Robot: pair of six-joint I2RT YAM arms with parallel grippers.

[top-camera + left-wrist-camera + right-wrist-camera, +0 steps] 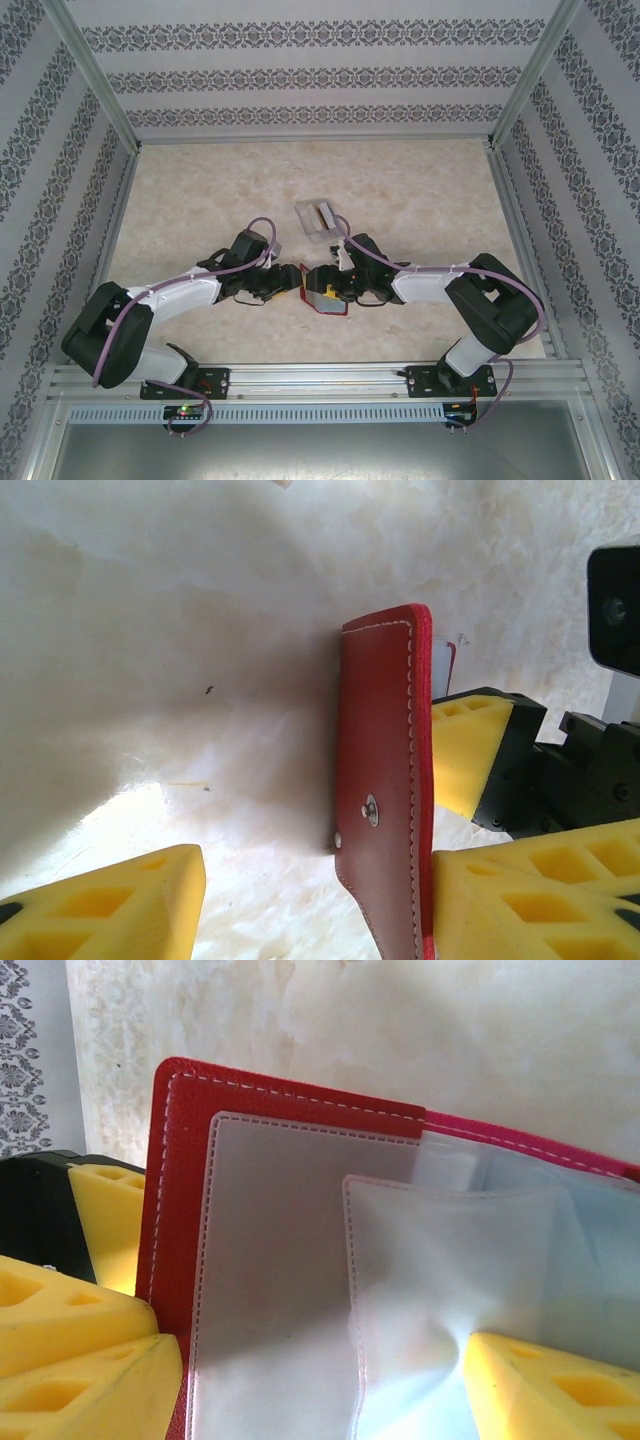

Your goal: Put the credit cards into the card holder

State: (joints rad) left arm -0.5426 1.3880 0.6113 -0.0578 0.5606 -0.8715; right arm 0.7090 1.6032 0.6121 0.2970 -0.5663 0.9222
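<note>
so, arm bases [178, 384]: bolted to the rail at the near edge, both arms bent inward, wrists meeting over the near-middle of the table [200, 180].
left gripper [315, 865]: jaws wide, nothing clamped; one yellow pad [530, 890] touches the red cover, the other pad is well apart from it.
right gripper [320, 1350]: jaws wide, facing the left gripper; one fingertip [540, 1380] dents a clear pocket, the other sits just beside the red edge; no pinch visible.
card holder [328, 303]: red wallet, open, on the table between the two grippers. left wrist view has its cover standing on edge with the snap stud showing. right wrist view has the clear pockets [270, 1260] facing the camera.
tray [305, 222]: translucent, skewed, farther back just past the right wrist, apart from the wallet.
credit cards [324, 213]: lying in the tray, a pale tan one readable; count too small to tell.
walls [300, 80]: patterned paper, behind and beside the table.
</note>
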